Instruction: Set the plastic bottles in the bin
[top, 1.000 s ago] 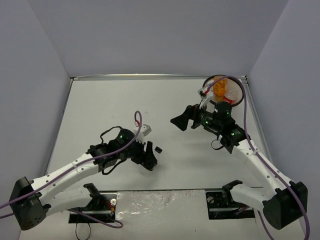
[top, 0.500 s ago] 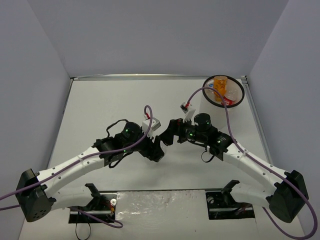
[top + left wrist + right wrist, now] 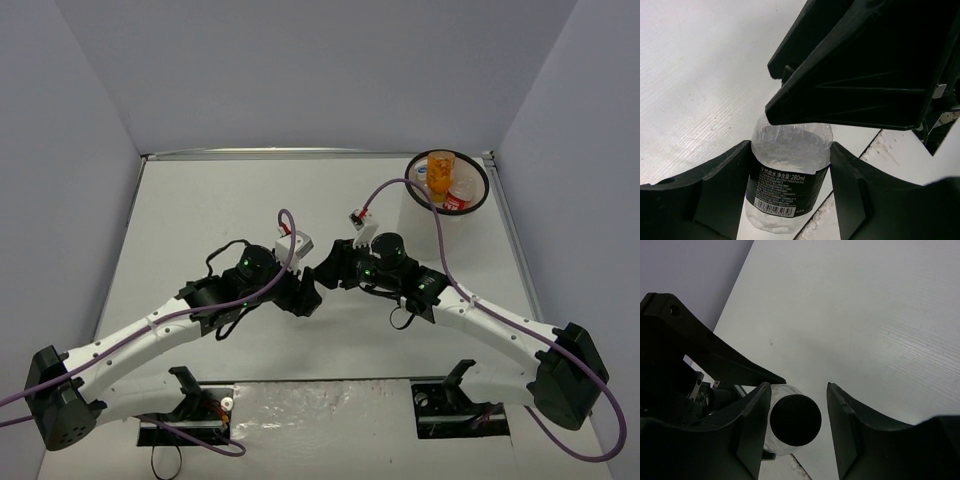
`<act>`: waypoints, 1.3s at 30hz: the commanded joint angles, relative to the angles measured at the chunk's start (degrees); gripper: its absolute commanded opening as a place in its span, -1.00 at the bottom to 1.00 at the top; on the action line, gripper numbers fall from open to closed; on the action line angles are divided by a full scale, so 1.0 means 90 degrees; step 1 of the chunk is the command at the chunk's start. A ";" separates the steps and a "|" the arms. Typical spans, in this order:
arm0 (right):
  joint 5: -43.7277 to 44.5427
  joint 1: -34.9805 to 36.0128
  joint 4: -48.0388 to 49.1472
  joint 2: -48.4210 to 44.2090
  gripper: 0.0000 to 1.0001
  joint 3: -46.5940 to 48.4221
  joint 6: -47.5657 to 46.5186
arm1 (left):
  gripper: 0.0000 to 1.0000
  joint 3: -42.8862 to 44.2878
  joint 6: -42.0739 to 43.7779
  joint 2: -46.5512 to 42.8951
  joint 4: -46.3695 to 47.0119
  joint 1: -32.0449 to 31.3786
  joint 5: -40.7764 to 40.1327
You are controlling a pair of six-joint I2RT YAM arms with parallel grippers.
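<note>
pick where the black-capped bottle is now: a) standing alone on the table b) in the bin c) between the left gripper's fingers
C: the left wrist view shows the black-capped bottle pinched on both sides by the left gripper's fingers.

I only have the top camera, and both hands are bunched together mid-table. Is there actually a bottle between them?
Observer: Yes. The left wrist view shows the left hand gripping a short clear bottle by its black-labelled body.
Operator: And the right hand?
Observer: In the right wrist view the right hand straddles the bottle's black cap, one finger on each side, open and not yet clamped.
Operator: Is the bottle resting on anything?
Observer: The left wrist view shows the white table behind it, but I cannot tell whether the bottle touches it.
</note>
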 commanded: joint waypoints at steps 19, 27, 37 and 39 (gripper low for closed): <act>0.3501 -0.0282 -0.0565 -0.0376 -1.00 0.1395 -0.0898 | 0.94 0.0259 -0.0255 -0.0477 0.0109 -0.0111 -0.1019; 0.3811 -0.2197 -0.0960 -0.0329 -1.00 0.3242 -0.2172 | 0.94 0.0214 -0.0538 -0.1137 -0.0732 -0.0091 -0.2088; 0.2190 -0.4574 -0.1118 0.0524 -1.00 0.3870 -0.1869 | 0.94 0.0367 -0.1192 -0.1082 -0.1461 0.0629 -0.3130; 0.1993 -0.4830 -0.1176 0.0651 -1.00 0.3922 -0.1782 | 0.94 0.0368 -0.1310 -0.1029 -0.1560 0.1145 -0.2998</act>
